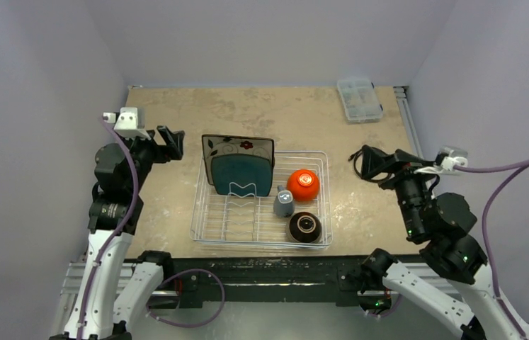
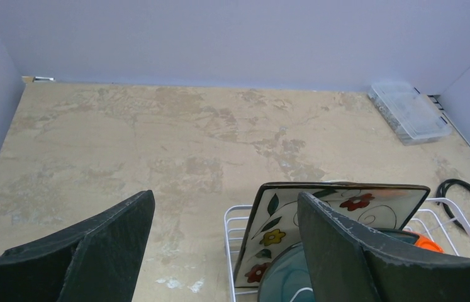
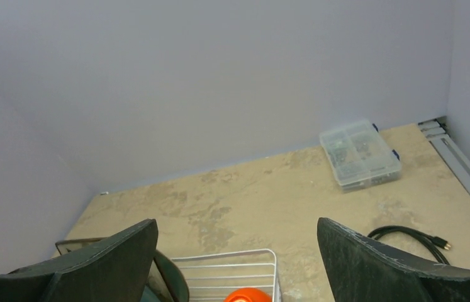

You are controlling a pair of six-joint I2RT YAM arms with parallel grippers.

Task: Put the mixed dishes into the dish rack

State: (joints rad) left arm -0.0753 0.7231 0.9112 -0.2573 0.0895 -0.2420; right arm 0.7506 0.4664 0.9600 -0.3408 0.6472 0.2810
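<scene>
**All five dishes sit in the rack, both grippers empty**

The dish rack (image 1: 247,225) stands on the tan table (image 1: 176,113), and I place everything else by it. The left gripper (image 2: 224,201) hangs off the rack's left far corner, jaws wide apart, holding nothing. The right gripper (image 3: 237,223) hangs off its right side, jaws spread just as wide and empty.

At the rack's far left end the square flower-patterned plate (image 1: 236,145) stands on edge, with the round pale-teal plate (image 1: 236,172) upright just in front of it. A clear compartment box (image 1: 359,99) lies well beyond the rack's far right corner.

Along the rack's right side sit the orange bowl (image 1: 303,184) and, nearer, the dark brown bowl (image 1: 304,227). The small grey cup (image 1: 283,203) stands between them, slightly inward. A black cable (image 3: 408,234) lies on the table right of the rack.
</scene>
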